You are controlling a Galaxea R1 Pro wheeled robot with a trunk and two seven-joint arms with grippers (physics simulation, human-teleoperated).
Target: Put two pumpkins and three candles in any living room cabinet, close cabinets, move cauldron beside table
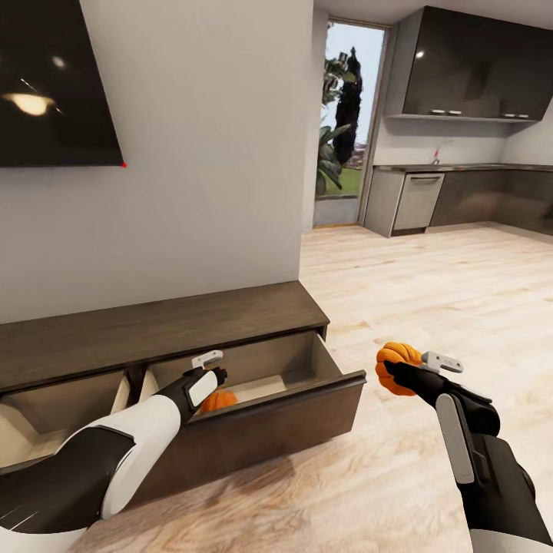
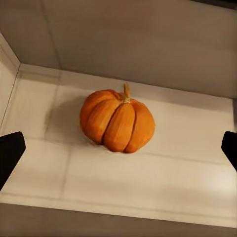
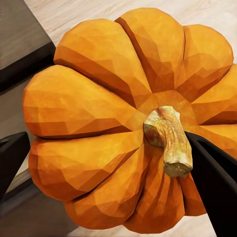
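Observation:
The long dark brown cabinet (image 1: 153,326) stands against the wall with two drawers pulled out. One orange pumpkin (image 1: 220,401) (image 2: 117,120) lies on the pale floor of the right-hand drawer (image 1: 303,415). My left gripper (image 1: 217,378) (image 2: 118,148) hovers just above it, open, with its dark fingertips (image 2: 11,150) wide apart and clear of the pumpkin. To the right of that drawer, over the wooden floor, my right gripper (image 1: 393,370) is shut on the second pumpkin (image 1: 399,367) (image 3: 123,123), whose stem points towards the wrist camera.
The left drawer (image 1: 54,411) is also open and shows a pale inside. A dark TV screen (image 1: 54,77) hangs on the wall above the cabinet. Light wooden floor (image 1: 430,292) stretches right towards a kitchen with grey units (image 1: 461,192) and a doorway (image 1: 346,123).

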